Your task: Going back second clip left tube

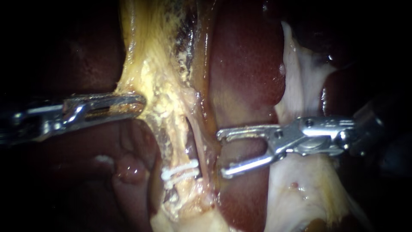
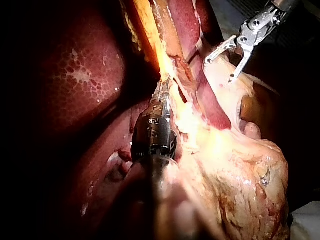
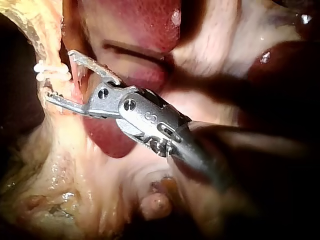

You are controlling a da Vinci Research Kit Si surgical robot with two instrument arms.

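My left instrument [image 1: 128, 105] comes in from the left edge of the endoscope view. The tool at its tip is clenched, with both jaws pressed on the edge of the yellow fatty tissue [image 1: 150, 64] that runs down the middle of the scene. The left wrist view shows the same: the left instrument [image 2: 162, 100] has the strand of yellow fatty tissue [image 2: 150, 30] between its jaws, and mottled dark red liver [image 2: 80, 75] lies beside its shaft.

Just right of that grip and lower down, the tube [image 1: 178, 139] runs within the yellow strand. The white clip [image 1: 180, 169] lies across the tube as two pale bars close together; I cannot tell whether they are one clip or two.

Right of the tube is a smooth dark red lobe of liver [image 1: 244, 64]. My right instrument [image 1: 222, 153] comes in from the right, and its tool is released: the jaws gape wide with nothing gripped. Their tips sit over the liver, just beside the tube, and the lower tip is about level with the white clip. In the right wrist view the right instrument [image 3: 59, 74] points its open mouth at the white clip [image 3: 50, 70], which lies just ahead of the jaw tips. I cannot tell whether they touch. Pale tissue [image 1: 300, 86] lies behind the right instrument's shaft.
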